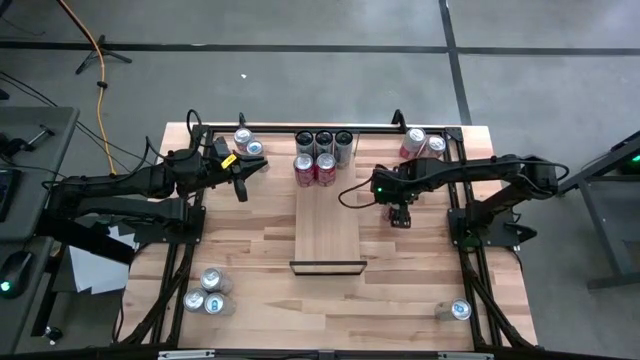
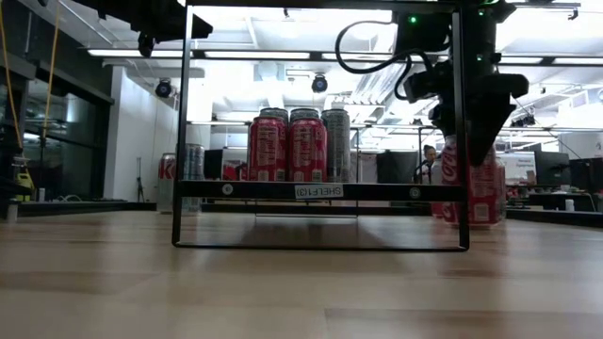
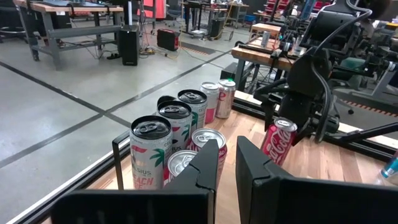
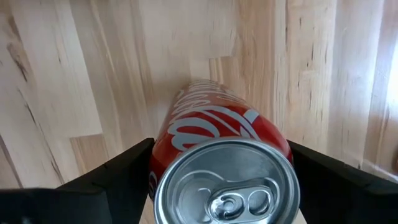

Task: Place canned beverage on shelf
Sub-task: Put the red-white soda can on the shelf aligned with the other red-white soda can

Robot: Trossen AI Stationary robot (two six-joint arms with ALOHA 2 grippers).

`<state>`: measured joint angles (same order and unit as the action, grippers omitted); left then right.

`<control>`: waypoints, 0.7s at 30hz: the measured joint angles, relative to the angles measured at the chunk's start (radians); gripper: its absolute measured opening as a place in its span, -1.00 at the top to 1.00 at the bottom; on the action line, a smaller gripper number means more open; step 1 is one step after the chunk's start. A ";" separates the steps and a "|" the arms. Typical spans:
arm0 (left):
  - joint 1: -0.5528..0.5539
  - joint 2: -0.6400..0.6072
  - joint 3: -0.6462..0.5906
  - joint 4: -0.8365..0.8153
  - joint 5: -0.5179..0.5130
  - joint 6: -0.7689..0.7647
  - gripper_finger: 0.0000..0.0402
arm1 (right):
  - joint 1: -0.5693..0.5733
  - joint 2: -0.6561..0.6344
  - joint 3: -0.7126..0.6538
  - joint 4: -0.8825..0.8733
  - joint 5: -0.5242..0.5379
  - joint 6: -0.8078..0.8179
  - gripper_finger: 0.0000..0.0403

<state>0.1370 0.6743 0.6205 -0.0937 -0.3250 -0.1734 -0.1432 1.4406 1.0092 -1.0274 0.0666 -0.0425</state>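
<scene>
A red cola can (image 4: 217, 124) is between the fingers of my right gripper (image 1: 400, 214), which points down over the bare tabletop just right of the shelf. The same can shows slightly tilted in the left wrist view (image 3: 278, 142). The shelf (image 1: 328, 225) is a pale wood panel with a black bar at its near end, raised on a black frame. Several cans (image 1: 322, 156) stand on their bases at the shelf's far end. My left gripper (image 1: 240, 178) hangs shut and holding nothing above the table's far left, pointing across toward the shelf cans. My right gripper pinches the red can's round wall just under its top rim (image 4: 160, 158) between its two fingers, one (image 4: 118, 177) on each side. The fingers come from above, pointing down along the can. The can hangs slightly tilted, top up, but whether its base touches the table cannot be told.
Loose cans stand in the corners: far left (image 1: 247, 142), far right (image 1: 423, 145), near left (image 1: 205, 296) and near right (image 1: 456, 311). A black rail frame (image 1: 330, 127) runs along the far edge and down both sides. Bare tabletop lies on either side of the shelf.
</scene>
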 joint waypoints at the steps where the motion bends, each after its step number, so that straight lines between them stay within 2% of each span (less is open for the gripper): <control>1: 0.000 0.000 0.000 0.000 0.000 0.000 0.98 | 0.000 0.000 0.000 0.004 0.000 0.000 -0.58; 13: 0.000 0.000 0.000 0.000 0.000 0.001 0.98 | 0.000 0.000 0.000 0.015 0.001 -0.008 -0.60; 21: 0.000 0.000 0.000 0.000 0.000 0.001 0.98 | 0.000 0.000 0.000 0.014 0.010 -0.012 -0.91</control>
<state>0.1370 0.6741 0.6205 -0.0937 -0.3252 -0.1726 -0.1432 1.4410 1.0092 -1.0134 0.0769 -0.0545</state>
